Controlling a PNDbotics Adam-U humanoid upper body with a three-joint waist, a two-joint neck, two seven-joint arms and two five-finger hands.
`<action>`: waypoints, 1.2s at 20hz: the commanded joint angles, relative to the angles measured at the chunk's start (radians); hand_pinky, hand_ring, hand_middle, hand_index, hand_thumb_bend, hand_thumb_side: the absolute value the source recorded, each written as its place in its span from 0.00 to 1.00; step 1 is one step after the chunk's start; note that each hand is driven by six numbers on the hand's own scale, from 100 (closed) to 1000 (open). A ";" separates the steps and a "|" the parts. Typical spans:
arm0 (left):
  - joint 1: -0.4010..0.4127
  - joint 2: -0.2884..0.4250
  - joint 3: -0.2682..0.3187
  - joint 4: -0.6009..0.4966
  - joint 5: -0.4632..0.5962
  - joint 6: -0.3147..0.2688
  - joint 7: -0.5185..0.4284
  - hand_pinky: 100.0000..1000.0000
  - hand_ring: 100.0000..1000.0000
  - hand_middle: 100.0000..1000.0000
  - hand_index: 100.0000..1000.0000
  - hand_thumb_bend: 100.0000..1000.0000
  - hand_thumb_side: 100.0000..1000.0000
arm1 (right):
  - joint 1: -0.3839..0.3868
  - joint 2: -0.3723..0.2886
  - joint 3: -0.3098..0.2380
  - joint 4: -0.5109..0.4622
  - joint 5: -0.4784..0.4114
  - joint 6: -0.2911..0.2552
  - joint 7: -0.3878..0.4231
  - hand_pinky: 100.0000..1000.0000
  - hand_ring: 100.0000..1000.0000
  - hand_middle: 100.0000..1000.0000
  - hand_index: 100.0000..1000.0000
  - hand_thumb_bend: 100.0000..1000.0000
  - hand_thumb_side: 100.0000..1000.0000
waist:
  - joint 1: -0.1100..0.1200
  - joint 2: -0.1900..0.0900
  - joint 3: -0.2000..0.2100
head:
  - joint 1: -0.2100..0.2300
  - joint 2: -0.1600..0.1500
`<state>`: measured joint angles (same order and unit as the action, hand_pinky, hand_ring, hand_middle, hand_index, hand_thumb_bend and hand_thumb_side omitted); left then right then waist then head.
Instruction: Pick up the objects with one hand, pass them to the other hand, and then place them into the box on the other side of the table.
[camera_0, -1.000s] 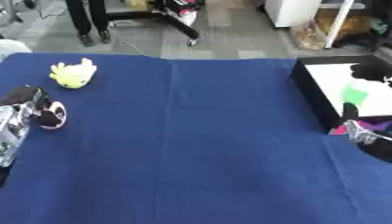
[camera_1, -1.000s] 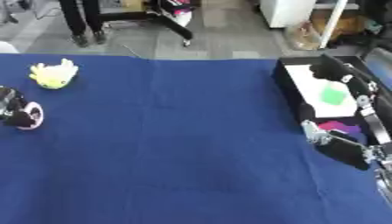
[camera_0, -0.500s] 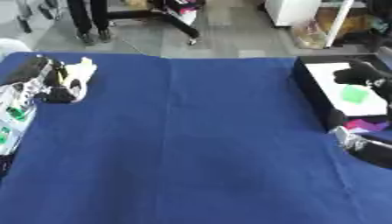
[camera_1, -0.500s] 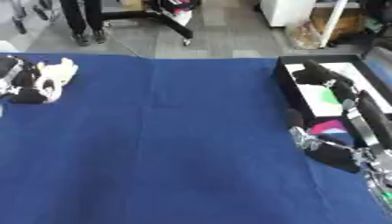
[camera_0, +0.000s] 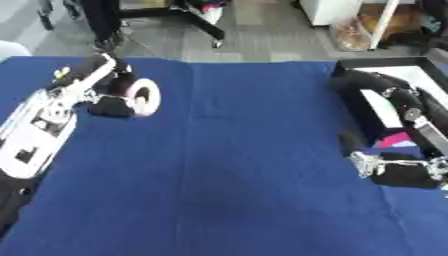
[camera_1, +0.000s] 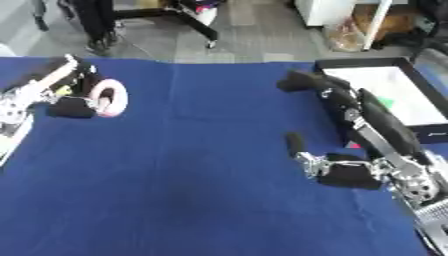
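Robot's left hand (camera_0: 109, 87) curls round a pale ring-shaped obj. (camera_0: 145, 98), pink-white & smooth-looking, held above the table's far-left area; the ring stands on edge, its hole facing the camera. Right hand (camera_1: 337, 142) hangs mid-right w/ fingers spread, holding nothing. Blue cloth (camera_0: 227, 165) covers the table, lying flat. Black-walled box (camera_1: 385, 90) w/ white floor sits at far right. Grey floor beyond.
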<state>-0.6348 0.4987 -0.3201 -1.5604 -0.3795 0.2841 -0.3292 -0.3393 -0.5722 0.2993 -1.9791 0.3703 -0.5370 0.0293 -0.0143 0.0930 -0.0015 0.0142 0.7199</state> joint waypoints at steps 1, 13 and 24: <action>-0.016 -0.013 -0.033 -0.040 0.083 0.003 -0.025 0.33 0.30 0.21 0.43 0.00 0.05 | -0.040 -0.006 0.016 -0.021 0.045 -0.037 0.025 0.83 0.80 0.82 1.00 0.00 0.07 | 0.001 -0.018 -0.002 | -0.007 0.003; -0.002 -0.082 -0.094 -0.073 0.311 0.036 -0.026 0.33 0.31 0.21 0.43 0.00 0.03 | -0.112 0.006 0.060 -0.021 0.202 -0.128 0.004 0.86 0.83 0.84 1.00 0.00 0.01 | -0.005 -0.019 0.003 | -0.033 0.003; -0.019 -0.142 -0.139 -0.085 0.430 0.050 -0.032 0.34 0.31 0.22 0.44 0.00 0.03 | -0.163 0.046 0.099 -0.021 0.305 -0.140 -0.114 0.86 0.83 0.85 1.00 0.00 0.00 | -0.007 -0.019 0.008 | -0.042 0.001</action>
<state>-0.6325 0.3577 -0.4606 -1.6229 0.0359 0.3333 -0.3578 -0.4865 -0.5222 0.3999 -1.9792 0.6653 -0.6771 -0.0729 -0.0210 0.0906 0.0065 -0.0263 0.7249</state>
